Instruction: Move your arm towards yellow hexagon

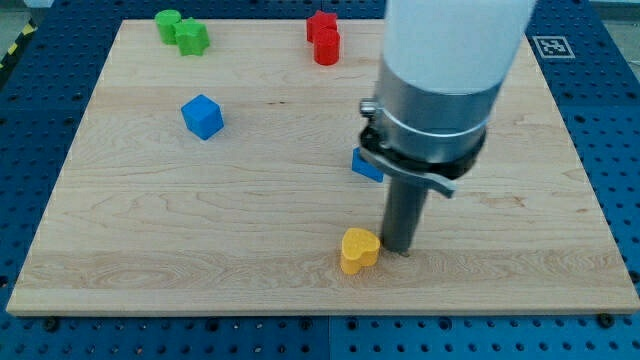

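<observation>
A yellow block (358, 250), rounded and heart-like in shape, lies near the view's bottom centre of the wooden board (150, 230). My tip (397, 249) stands just to its right, nearly touching it. No yellow hexagon can be made out; the arm's white and grey body covers part of the board at the view's upper right. A blue block (366, 166) is half hidden behind the arm's collar, above the yellow one.
A blue cube (202, 116) lies at the view's left. Two green blocks (182, 31) sit together at the top left. Two red blocks (324, 38) sit together at the top centre. A blue perforated table surrounds the board.
</observation>
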Controlling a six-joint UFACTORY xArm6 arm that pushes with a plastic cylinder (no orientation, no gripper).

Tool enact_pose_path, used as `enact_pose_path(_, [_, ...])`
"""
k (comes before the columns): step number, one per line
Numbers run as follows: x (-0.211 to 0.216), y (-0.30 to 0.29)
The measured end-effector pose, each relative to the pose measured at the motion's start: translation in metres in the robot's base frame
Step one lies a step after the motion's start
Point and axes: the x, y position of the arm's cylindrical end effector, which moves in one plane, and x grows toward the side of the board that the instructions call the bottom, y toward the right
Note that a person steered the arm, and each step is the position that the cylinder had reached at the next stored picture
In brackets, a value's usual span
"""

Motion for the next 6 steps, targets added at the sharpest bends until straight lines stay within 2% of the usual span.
enact_pose_path(1, [-0.007,0.064])
enact_pose_path(2, [-0.065,0.08])
enact_pose_path(3, [-0.133,0.082])
enact_pose_path(4, [-0.176,0.104])
enact_pose_path(5, [-0.206,0.106])
enact_pose_path(6, [-0.21,0.076])
